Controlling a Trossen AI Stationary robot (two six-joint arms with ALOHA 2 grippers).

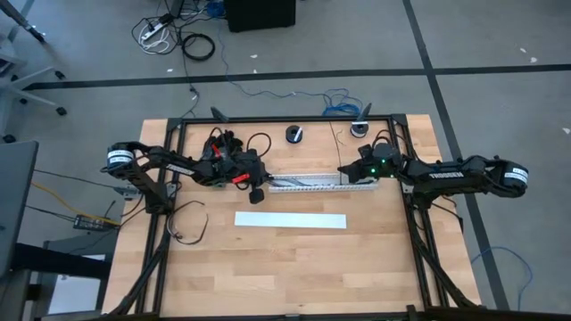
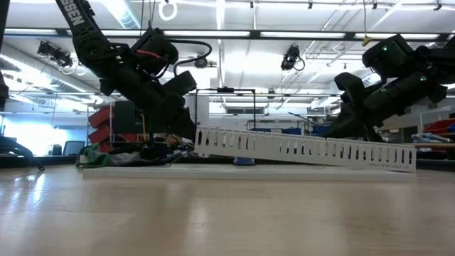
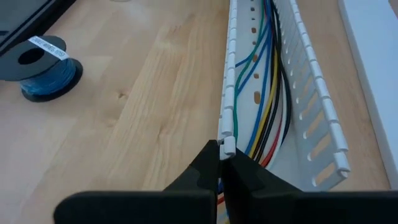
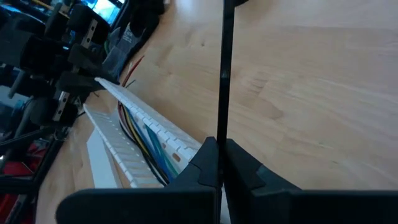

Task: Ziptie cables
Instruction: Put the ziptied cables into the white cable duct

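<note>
A white slotted duct [image 1: 308, 182] lies between my two arms at the table's middle. In the low view the duct [image 2: 306, 148] slants, its left end raised and its right end low. Inside it run the cables [image 3: 267, 93], thin blue, green, yellow, black and red wires. My left gripper [image 3: 219, 149] is shut at the duct's left end. My right gripper [image 4: 217, 146] stands at the duct's right end, shut on a thin black zip tie [image 4: 222, 74]. Whether that gripper touches the duct too, I cannot tell. My left gripper pinches the end of one side wall of the duct [image 3: 227, 144] between its two fingers. It comes from the table's left, slanting down, along the duct. That end is lifted off the table. My right gripper pinches one end of the zip tie [image 4: 221, 134] between its two fingers. The tie sticks straight out past the fingertips, clear of the table.
A flat white cover strip [image 1: 290, 220] lies on the table nearer than the duct. Two wire spools [image 1: 294, 134] [image 1: 359, 129] stand near the far edge; the blue spool [image 3: 46, 74] shows in the left wrist view. Bare wood stretches toward the near edge.
</note>
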